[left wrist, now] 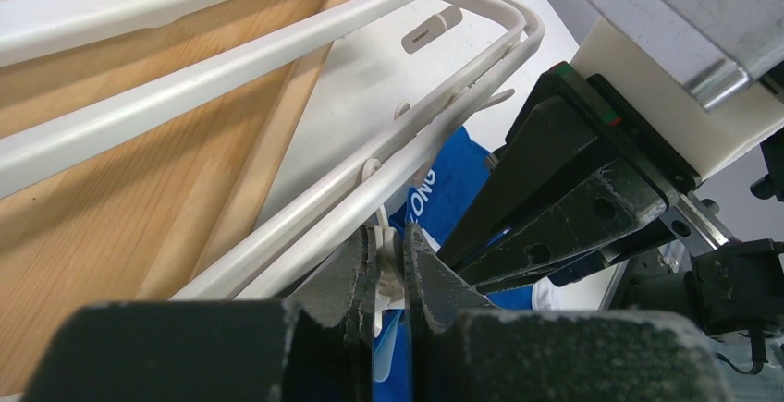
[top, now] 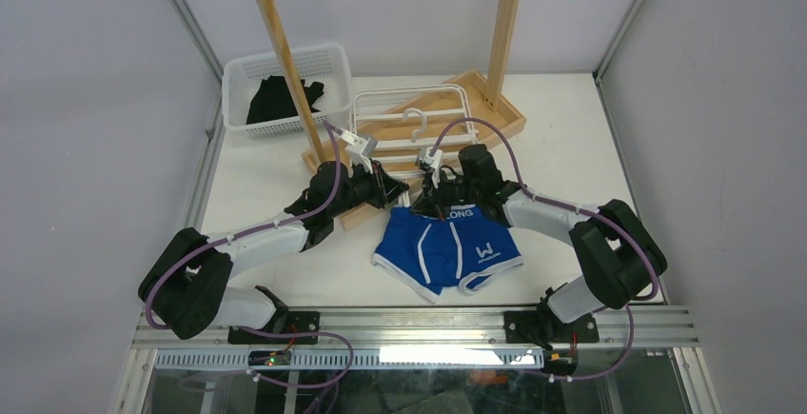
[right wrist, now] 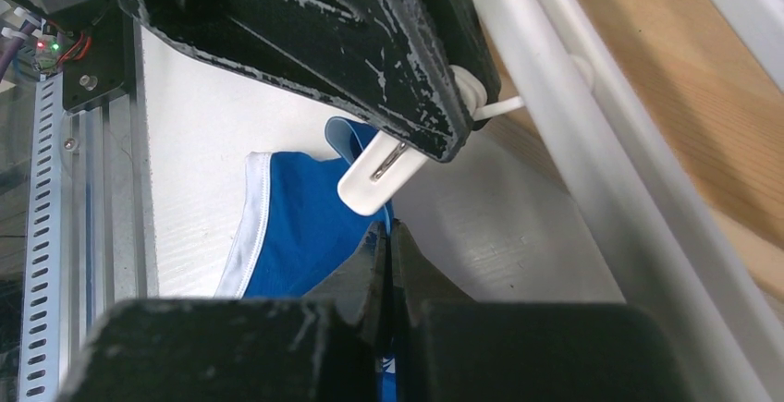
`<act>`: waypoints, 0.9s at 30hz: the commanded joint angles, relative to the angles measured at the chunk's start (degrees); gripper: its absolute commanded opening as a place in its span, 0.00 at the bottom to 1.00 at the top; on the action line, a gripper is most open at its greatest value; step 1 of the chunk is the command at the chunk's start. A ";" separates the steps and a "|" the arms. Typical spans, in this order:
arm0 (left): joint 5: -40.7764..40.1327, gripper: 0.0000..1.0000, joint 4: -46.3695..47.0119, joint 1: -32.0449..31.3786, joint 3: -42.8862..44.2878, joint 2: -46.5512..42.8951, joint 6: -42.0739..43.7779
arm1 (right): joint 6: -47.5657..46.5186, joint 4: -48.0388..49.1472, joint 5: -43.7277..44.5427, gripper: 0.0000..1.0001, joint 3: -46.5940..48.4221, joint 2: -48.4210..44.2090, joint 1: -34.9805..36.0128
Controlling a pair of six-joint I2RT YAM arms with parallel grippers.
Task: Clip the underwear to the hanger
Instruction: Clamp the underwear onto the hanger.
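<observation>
Scuffed black right gripper [right wrist: 389,236]: jaws pinch blue underwear [right wrist: 296,231] | left gripper [left wrist: 390,240]: jaws squeeze smooth white clip [right wrist: 372,180] on round-barred hanger [left wrist: 277,51]

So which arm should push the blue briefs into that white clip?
Probably the right: the right pincer is shut on the underwear just below the clip, while the left pincer squeezes that clip on the hanger.

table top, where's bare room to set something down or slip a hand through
Bare table right of the wooden rack, out to its edge; another patch between the basket and the left arm. Crowded centre: left gripper on a clip of the hanger, right gripper on the underwear.
</observation>
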 commanded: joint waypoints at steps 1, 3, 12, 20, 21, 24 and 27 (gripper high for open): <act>7.90 0.00 4.69 -0.49 -0.47 -0.24 0.63 | 0.31 3.27 -1.13 0.00 3.09 -1.03 -0.35; 7.98 0.00 4.68 -0.45 -0.53 -0.25 0.61 | 2.46 3.24 2.70 0.00 3.24 -1.14 -0.37; 8.10 0.00 4.77 -0.49 -0.72 -0.11 0.70 | 2.90 2.64 4.00 0.00 3.55 -1.43 -0.54; 6.98 0.00 4.46 -0.49 -0.48 0.12 1.42 | 1.79 0.13 1.46 0.00 4.31 -2.70 -0.48; 6.94 0.00 4.21 -0.47 -0.33 0.18 1.71 | 1.57 -0.37 1.07 0.00 4.51 -2.79 -0.54; 6.76 0.00 3.85 -0.47 -0.07 0.28 2.12 | 1.02 -1.79 0.48 0.00 4.97 -2.98 -0.55; 6.59 0.00 3.72 -0.49 -0.10 0.22 2.28 | 0.43 -2.88 0.04 0.00 5.64 -3.09 -0.55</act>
